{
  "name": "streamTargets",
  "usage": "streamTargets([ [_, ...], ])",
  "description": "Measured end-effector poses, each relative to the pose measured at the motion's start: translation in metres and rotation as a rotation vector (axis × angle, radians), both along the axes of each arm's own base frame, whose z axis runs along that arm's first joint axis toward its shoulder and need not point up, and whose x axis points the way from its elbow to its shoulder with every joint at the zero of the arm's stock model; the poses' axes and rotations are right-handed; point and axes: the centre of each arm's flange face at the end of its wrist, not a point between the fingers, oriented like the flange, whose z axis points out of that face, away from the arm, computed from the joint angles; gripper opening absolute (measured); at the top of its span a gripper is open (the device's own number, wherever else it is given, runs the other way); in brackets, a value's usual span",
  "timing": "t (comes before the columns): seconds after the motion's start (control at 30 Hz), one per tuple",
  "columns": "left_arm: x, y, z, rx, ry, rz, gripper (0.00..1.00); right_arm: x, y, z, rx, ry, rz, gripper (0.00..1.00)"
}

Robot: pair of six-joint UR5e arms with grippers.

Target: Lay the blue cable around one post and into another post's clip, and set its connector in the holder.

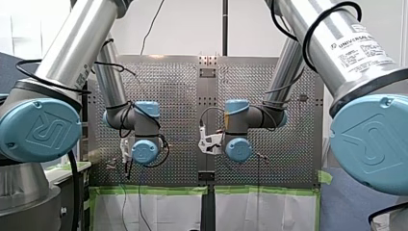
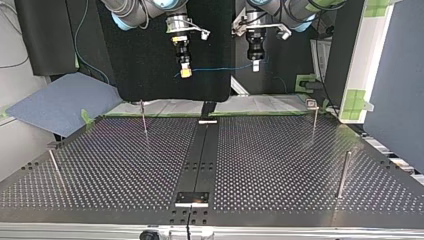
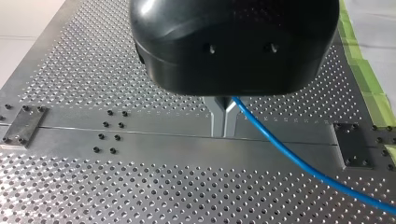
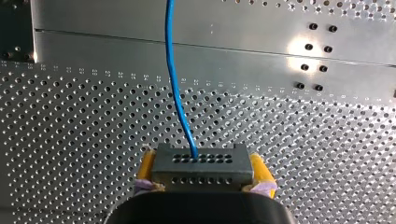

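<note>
The blue cable [image 2: 220, 67] hangs stretched between my two grippers, high above the perforated table [image 2: 280, 165]. In the right wrist view my right gripper [image 4: 200, 173] has its yellow pads [image 4: 259, 171] shut on the grey connector block [image 4: 200, 164], and the cable [image 4: 176, 88] runs ahead from it. My left gripper [image 3: 223, 130] has its metal fingers shut on the cable [image 3: 299, 161], which trails off to one side. In the top view my right gripper [image 2: 185, 72] is left of my left gripper [image 2: 255, 65].
Thin posts stand on the table: a far one [image 2: 144, 117], a far one with a clip on top [image 2: 313, 116], a near one [image 2: 343, 174], and a leaning one [image 2: 55, 167]. A dark centre strip [image 2: 200, 155] carries a black plate [image 2: 192, 198]. Green tape edges the far side.
</note>
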Motion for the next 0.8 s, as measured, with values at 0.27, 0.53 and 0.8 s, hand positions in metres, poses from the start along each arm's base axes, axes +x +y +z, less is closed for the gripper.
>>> streamTargets([
  [0.27,0.0,0.0,0.0,0.0,0.0,0.0,0.0,0.0,0.0,0.0,0.0,0.0,0.0,0.0],
  [0.53,0.0,0.0,0.0,0.0,0.0,0.0,0.0,0.0,0.0,0.0,0.0,0.0,0.0,0.0],
  [0.8,-0.0003,-0.0004,0.0005,-0.001,-0.001,-0.001,0.0,0.0033,0.0038,-0.0039,0.01,0.011,0.011,0.0],
])
